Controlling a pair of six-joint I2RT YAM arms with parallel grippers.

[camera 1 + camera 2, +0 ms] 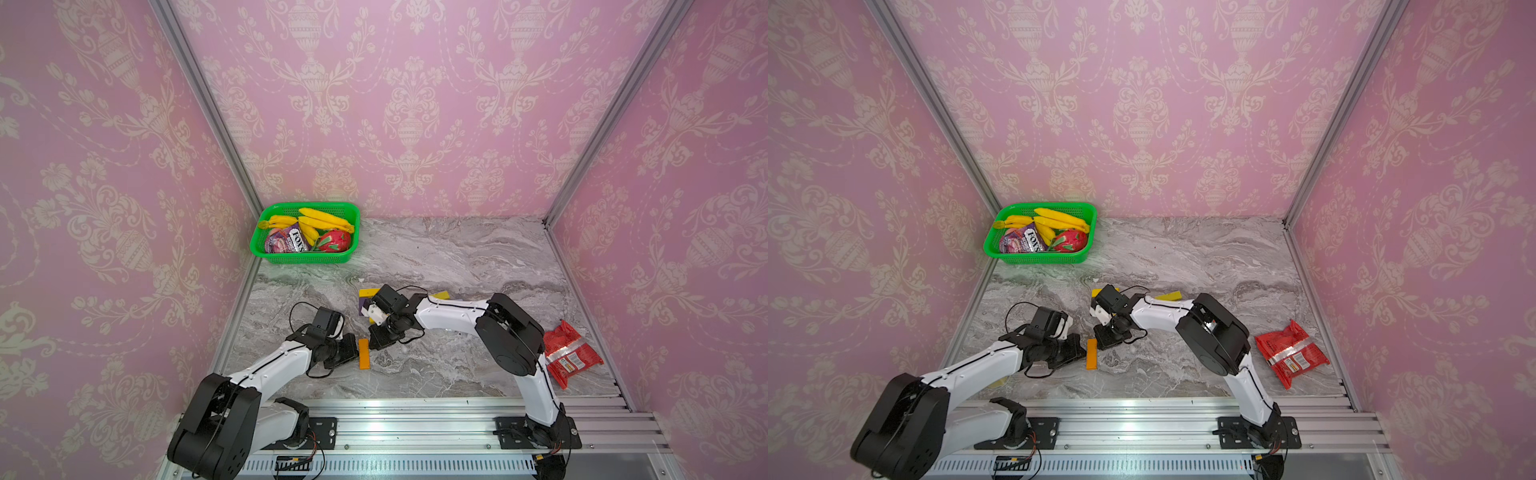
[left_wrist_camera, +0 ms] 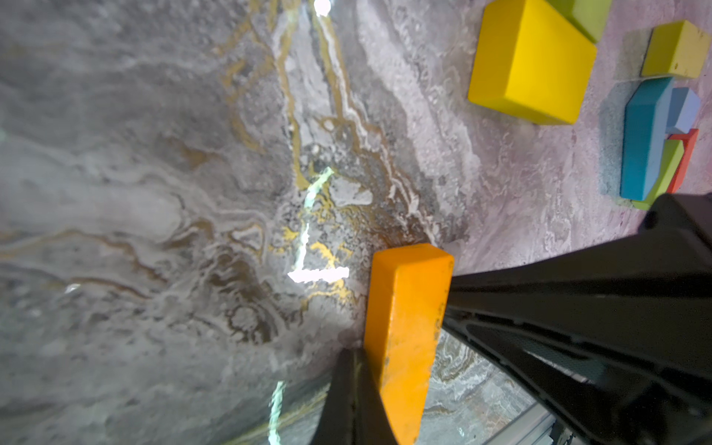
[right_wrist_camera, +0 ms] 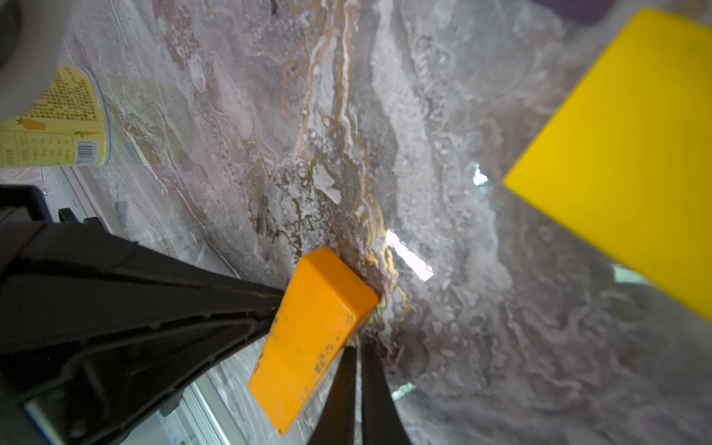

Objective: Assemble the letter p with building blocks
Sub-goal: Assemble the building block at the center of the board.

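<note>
The orange block is sitting toward the worktop's front edge, and the closed, empty left tool and right tool are at rest on either side of it.

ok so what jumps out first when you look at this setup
The orange block at front centre, flanked by the shut left gripper and right gripper, draws the eye first. Next come the green basket of bananas in the far left corner and the red snack packet by the right edge.
</note>
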